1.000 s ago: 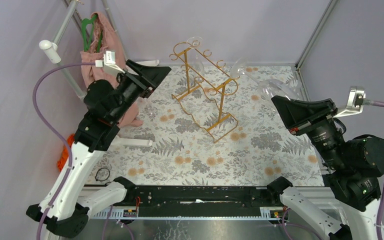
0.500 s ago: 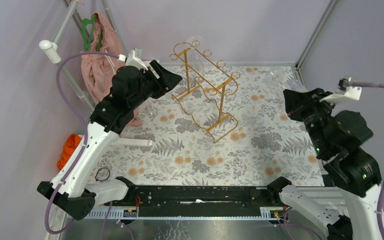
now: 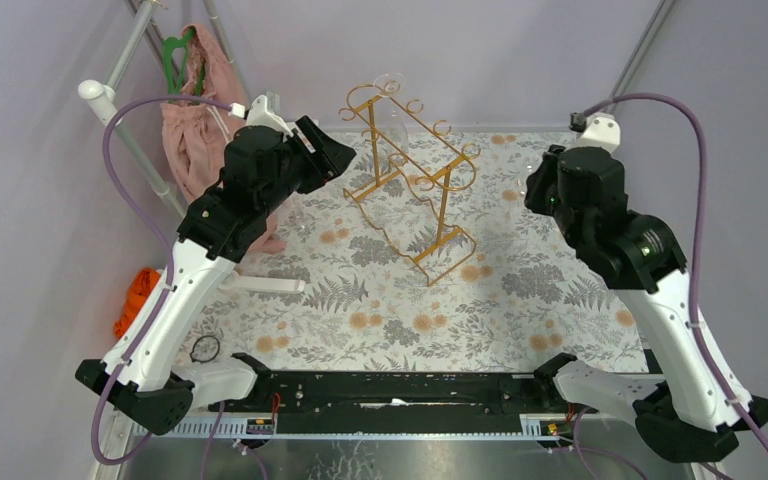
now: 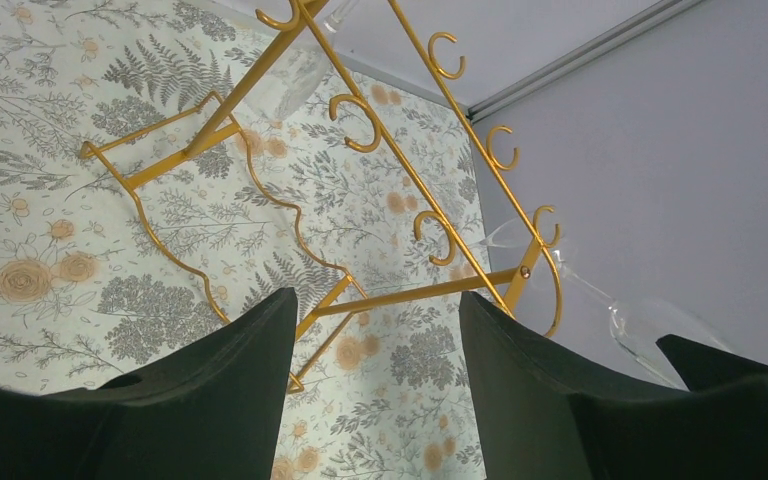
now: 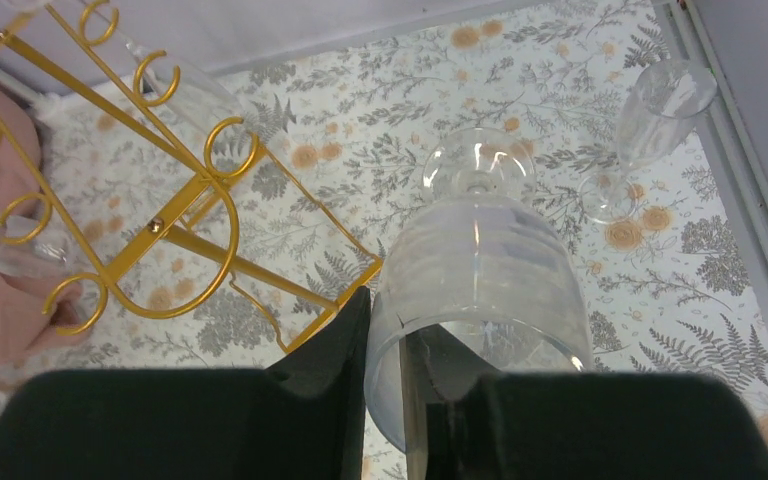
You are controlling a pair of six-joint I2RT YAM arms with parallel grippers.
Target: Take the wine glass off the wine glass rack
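Gold wine glass rack (image 3: 412,182), grey-and-orange floral table cover (image 3: 380,300), pink cloth (image 3: 192,140)

Lilac walls (image 3: 480,50), fern-and-flower tablecloth (image 3: 520,290), pink-draped clothes stand (image 3: 190,140) at the back-left corner

- Right arm (image 3: 650,265): swings in from the right edge of the surface. Its wrist now stands over the far right part, with the forearm rising steeply from the base.
- Right gripper (image 5: 410,390): turns, now pointing close to level.
- Wine glass (image 5: 480,260): carried in that grip away from the right end of the wine glass rack (image 3: 410,180). It tips from lying sideways to foot-down, nearer the far right corner.
- Left arm (image 3: 175,300): lowers and turns at its base.
- Left gripper (image 3: 338,157): moves down beside the rack's far left end.
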